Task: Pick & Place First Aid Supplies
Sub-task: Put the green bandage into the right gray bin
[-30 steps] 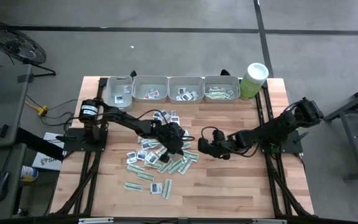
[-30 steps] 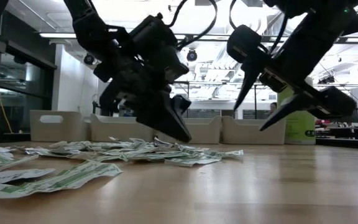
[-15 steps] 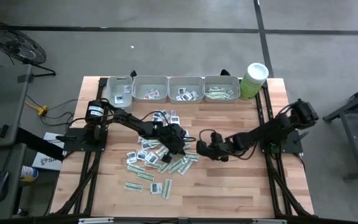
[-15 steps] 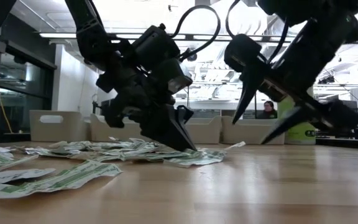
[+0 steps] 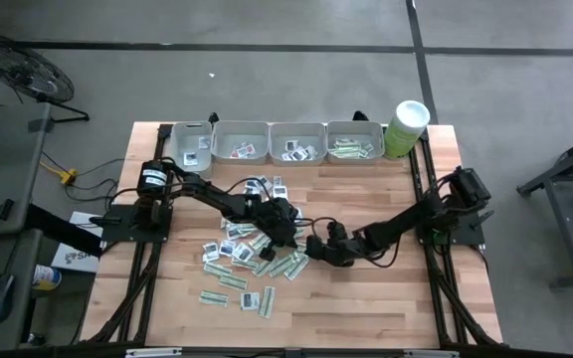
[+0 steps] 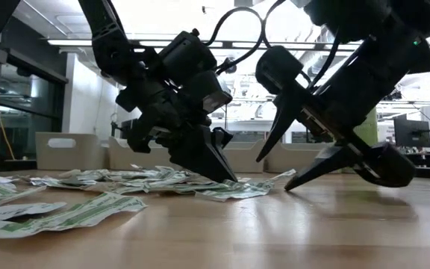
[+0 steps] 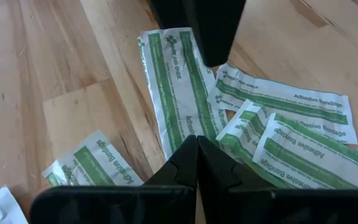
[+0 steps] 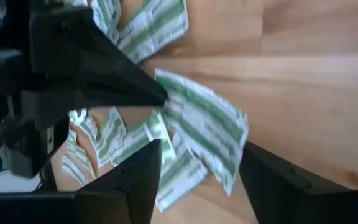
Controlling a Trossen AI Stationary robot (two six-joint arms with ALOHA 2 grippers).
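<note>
Several green-white strip sachets and white squarish ones (image 5: pixel 252 249) lie loose on the wooden table, left of its middle. My left gripper (image 5: pixel 288 235) (image 6: pixel 226 178) is shut, with its tips down on one green-white strip (image 7: pixel 178 93) at the pile's right edge. My right gripper (image 5: pixel 316 249) (image 6: pixel 276 172) stands open just right of it. In the right wrist view its two fingers stand on either side of the same strip's other end (image 8: pixel 207 134). My left gripper presses its shut fingertips (image 7: pixel 188 152) down on one end of the green-white strip (image 7: pixel 180 124). It comes slanting down from the table's left. The strip lies on the table among other strips. My right gripper: whether a finger touches the strip, I cannot tell.
Several grey trays (image 5: pixel 240 126) holding a few sachets stand in a row along the table's far edge. A pale green tub with a white lid (image 5: pixel 406 127) stands at their right end. Bare wood (image 5: pixel 386 298) lies right of the pile and toward the near edge.
My right gripper has come down and moved toward the table's left, up to the pile and my left gripper. My left gripper has sunk a little onto the pile. The right end of a strip at the pile's edge has tipped up slightly.
</note>
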